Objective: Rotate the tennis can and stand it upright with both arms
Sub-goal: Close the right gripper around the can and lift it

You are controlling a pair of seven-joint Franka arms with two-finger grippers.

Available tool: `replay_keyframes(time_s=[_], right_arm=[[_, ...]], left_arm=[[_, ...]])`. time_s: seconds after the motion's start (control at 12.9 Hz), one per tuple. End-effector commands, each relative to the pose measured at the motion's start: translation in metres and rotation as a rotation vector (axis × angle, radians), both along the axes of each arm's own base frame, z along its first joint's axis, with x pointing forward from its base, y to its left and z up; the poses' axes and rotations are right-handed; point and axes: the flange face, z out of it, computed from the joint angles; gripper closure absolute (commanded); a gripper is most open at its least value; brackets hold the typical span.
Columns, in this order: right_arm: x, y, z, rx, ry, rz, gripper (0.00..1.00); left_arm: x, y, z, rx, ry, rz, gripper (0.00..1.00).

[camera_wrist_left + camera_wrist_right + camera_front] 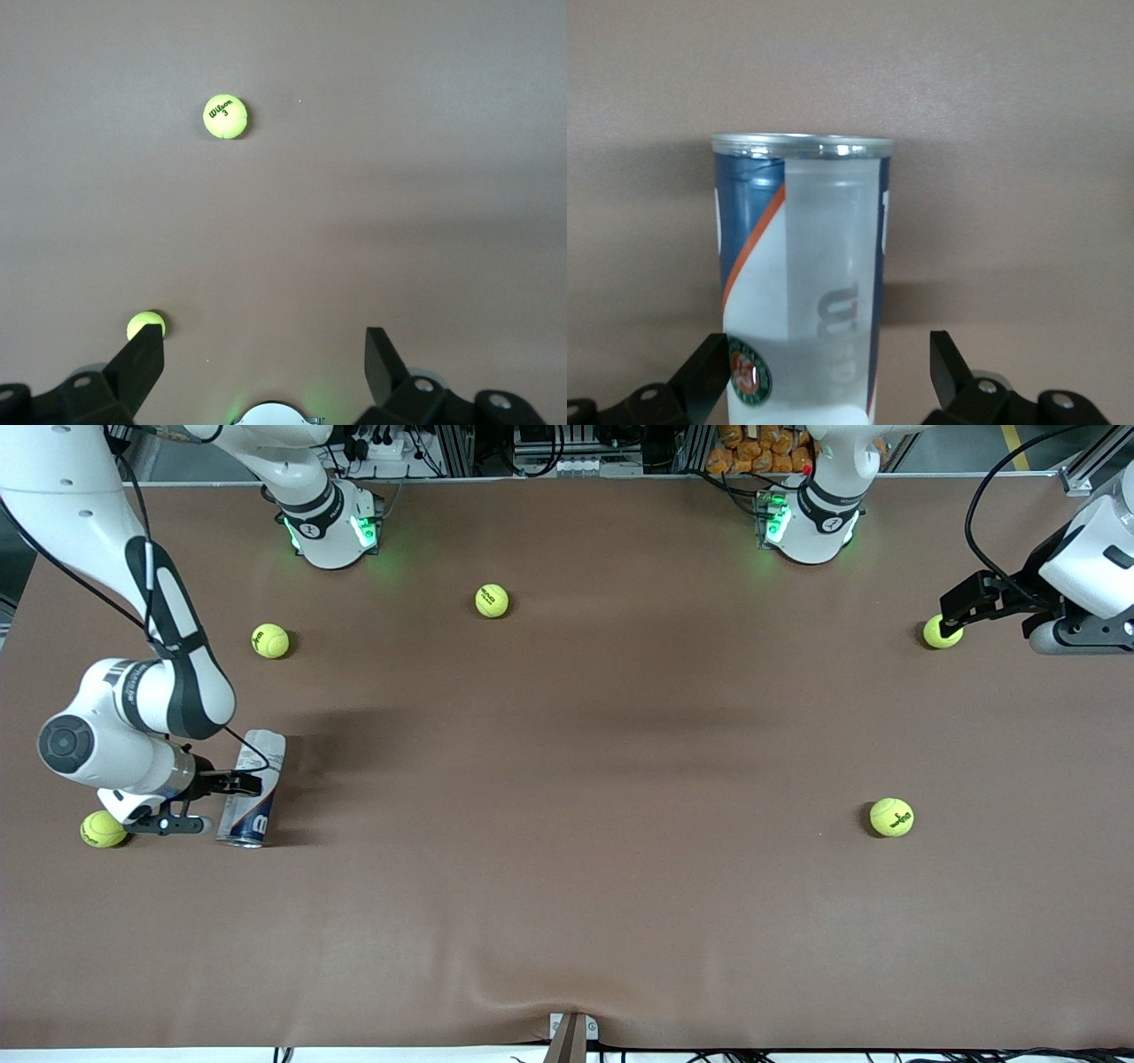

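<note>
The tennis can (252,788) lies on its side at the right arm's end of the table, its silver rim toward the front camera. My right gripper (217,804) is low beside it and open. In the right wrist view the can (802,266) stands between the open fingers of the right gripper (828,372), with one finger (709,367) against its label and the other clear of it. My left gripper (950,615) is open and empty at the left arm's end, high above a tennis ball (941,631). In the left wrist view the left gripper (266,354) holds nothing.
Tennis balls lie scattered: one (104,829) beside the right arm's wrist, two (270,640) (492,600) nearer the bases, two (891,817) toward the left arm's end. The left wrist view shows two balls (225,116) (146,323). The table's cloth ripples at the front edge (532,992).
</note>
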Motion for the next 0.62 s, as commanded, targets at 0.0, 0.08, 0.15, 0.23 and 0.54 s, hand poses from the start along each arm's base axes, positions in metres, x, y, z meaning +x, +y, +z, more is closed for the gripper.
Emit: replay_keyframes(time_s=[0.0,0.08,0.15,0.23,0.54], right_arm=[[-0.003,-0.001,-0.006,0.024,-0.001,-0.009,0.0],[-0.004,-0.001,-0.01,0.025,0.006,-0.009,0.0],[-0.009,-0.001,-0.02,0.028,0.024,-0.012,0.0],[-0.012,0.0,-0.024,0.025,0.014,-0.01,0.0],[-0.021,0.0,-0.044,0.024,0.017,-0.008,0.0]], left_arm=[[-0.002,0.001,0.004,0.01,-0.003,0.001,0.0],[-0.002,0.001,0.004,0.01,-0.001,0.001,0.0],[-0.002,0.001,0.003,0.011,0.0,0.0,0.0],[-0.002,0.001,0.004,0.01,-0.001,0.0,0.0],[-0.002,0.0,0.004,0.01,-0.003,0.0,0.0]])
